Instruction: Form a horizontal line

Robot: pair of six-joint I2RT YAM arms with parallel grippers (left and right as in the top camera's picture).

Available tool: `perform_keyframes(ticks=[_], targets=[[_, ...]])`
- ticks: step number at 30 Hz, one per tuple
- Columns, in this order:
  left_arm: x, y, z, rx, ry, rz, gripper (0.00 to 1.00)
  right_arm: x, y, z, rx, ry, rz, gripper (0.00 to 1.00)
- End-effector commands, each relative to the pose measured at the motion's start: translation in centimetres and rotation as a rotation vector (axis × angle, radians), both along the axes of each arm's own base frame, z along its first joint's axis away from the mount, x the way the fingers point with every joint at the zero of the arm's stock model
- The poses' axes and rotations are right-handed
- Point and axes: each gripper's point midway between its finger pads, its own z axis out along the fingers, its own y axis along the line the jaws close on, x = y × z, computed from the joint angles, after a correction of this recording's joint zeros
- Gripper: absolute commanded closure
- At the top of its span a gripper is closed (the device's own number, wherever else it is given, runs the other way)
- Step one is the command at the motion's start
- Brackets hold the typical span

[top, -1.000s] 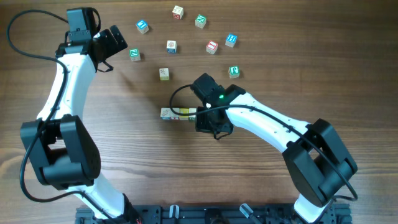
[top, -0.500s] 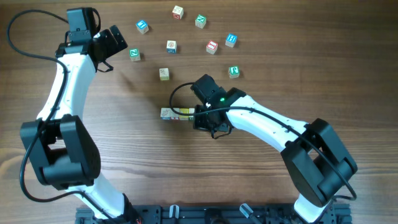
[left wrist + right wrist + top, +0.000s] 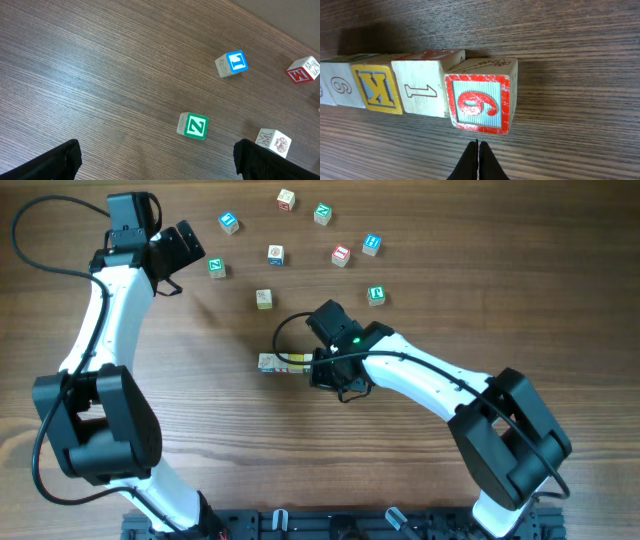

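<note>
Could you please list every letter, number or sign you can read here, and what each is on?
"6" or "9": red-bordered cube.
"1": white cube beside it.
"K", turned: yellow cube.
"6" or "9": cut-off cube at the frame's left edge.
"L": blue-faced cube.
"Z": green-faced cube.
"M": red-faced cube.
"M": pale cube, side face.
Overhead view: cube markings too small to read.

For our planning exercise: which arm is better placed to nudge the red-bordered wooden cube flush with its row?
Right: the right pincer, shut, sits beside the red-bordered wooden cube ending the row; the left pincer hangs open far away.
</note>
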Motion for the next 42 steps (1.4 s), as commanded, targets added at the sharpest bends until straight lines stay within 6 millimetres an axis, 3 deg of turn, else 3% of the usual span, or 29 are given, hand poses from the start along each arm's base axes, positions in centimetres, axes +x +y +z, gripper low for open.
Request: perform_keyframes(ticks=[1,42], targets=[[0.1,-0.1,0.2,0.003,-0.007,-0.007,0.0,0.0,-0.3,-0.8,-0.024,0.006,-0.016,0.96],[0.1,-0.1,0.2,0.003,-0.007,-0.007,0.0,1.1,-0.7,-0.8,-0.034,-0.028,-0.052,0.96]])
